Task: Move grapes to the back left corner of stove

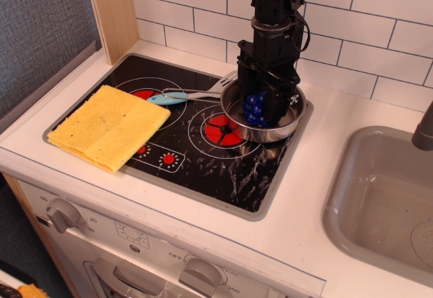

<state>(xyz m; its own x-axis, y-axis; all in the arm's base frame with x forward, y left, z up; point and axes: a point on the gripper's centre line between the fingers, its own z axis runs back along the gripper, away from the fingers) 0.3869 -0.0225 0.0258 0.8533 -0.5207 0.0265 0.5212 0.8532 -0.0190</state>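
The grapes (255,108), a small bunch of dark blue balls, lie inside the steel pan (287,125) at the stove's back right. My gripper (258,107) has come down into the pan from above. Its two black fingers (244,93) stand on either side of the grapes and press against them, and the bunch is low in the pan. The stove (203,159) is a black glossy cooktop with red burner marks. Its back left corner (132,68) is bare black glass.
A folded yellow cloth (108,125) covers the stove's front left. A light blue handled utensil (169,97) lies beside the pan's handle. A grey sink (385,196) is at the right. A wooden post (111,10) stands behind the back left corner. A tiled wall runs along the back.
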